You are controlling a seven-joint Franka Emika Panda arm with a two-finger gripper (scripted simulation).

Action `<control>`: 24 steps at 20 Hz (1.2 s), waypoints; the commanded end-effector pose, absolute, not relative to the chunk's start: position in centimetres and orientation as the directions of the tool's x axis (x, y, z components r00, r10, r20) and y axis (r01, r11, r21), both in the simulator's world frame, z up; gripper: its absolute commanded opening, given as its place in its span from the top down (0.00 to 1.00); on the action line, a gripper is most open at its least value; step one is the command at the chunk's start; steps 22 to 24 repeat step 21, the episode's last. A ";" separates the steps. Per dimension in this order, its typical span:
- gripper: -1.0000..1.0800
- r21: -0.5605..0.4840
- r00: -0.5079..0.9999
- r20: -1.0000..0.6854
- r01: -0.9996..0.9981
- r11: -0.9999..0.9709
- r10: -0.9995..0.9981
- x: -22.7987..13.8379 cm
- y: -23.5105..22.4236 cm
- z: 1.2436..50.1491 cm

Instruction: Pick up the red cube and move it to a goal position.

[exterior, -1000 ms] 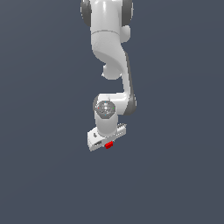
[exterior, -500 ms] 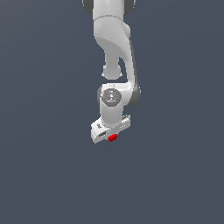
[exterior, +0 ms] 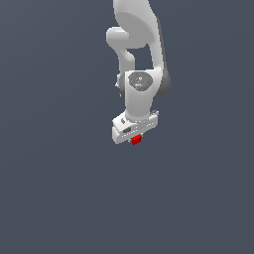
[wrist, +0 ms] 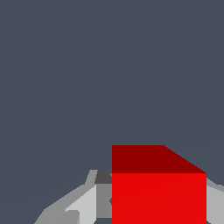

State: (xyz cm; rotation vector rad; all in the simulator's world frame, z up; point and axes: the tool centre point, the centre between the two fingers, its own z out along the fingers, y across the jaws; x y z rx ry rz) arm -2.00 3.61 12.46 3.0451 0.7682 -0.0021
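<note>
Item: small bright red plain cube (exterior: 136,140) clamped between white robot gripper (exterior: 136,141) jaws, at 6 o'clock beneath the wrist; grey fingers (wrist: 81,203) visible only in wrist view.

Plain grey surface spreads on every side of the gripper (exterior: 135,137), to the exterior view's left and right, near and far. The only body beside it is the cube (exterior: 136,140) clamped between its fingers (wrist: 83,203).

Plain dark slate-grey bkgd, flat even light, uniform throughout
</note>
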 end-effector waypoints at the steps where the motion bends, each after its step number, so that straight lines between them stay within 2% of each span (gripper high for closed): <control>1: 1.00 0.002 0.880 -0.001 0.474 -0.880 0.474 -3.3 4.7 14.3; 13: 1.00 0.002 0.880 -0.001 0.475 -0.880 0.475 -7.7 8.4 21.0; 24: 1.00 0.000 0.880 0.000 0.474 -0.880 0.474 -8.4 9.3 22.4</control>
